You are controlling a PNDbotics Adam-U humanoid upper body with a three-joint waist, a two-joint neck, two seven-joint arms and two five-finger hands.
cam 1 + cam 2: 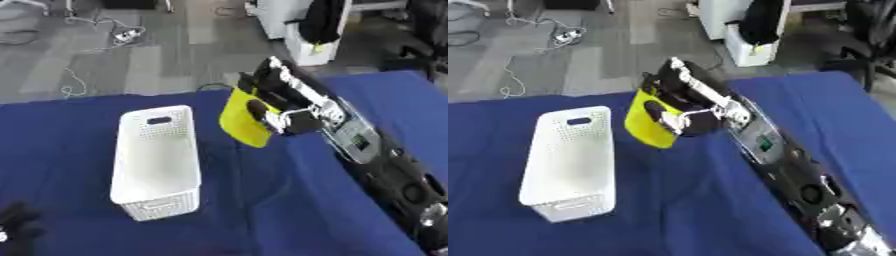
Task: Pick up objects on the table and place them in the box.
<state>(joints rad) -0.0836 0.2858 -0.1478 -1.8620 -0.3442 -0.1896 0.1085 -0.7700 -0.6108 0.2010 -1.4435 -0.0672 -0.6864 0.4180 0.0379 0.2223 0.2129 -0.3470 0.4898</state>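
Observation:
My right hand (pixel 278 102) is raised above the blue table (pixel 262 200), its fingers and thumb curled round a flat yellow object (pixel 241 122) that hangs down from it. The yellow object is in the air to the right of the white perforated box (pixel 157 162), close to the box's far right corner but apart from it. The box looks to hold nothing. My left hand (pixel 13 225) shows as a dark shape at the lower left corner of the left eye view, held up above the table.
The blue cloth covers the whole table. Beyond its far edge lie grey floor, cables (pixel 96 35) and a white bin (pixel 311 47). My right arm (pixel 376 160) crosses the right side of the table.

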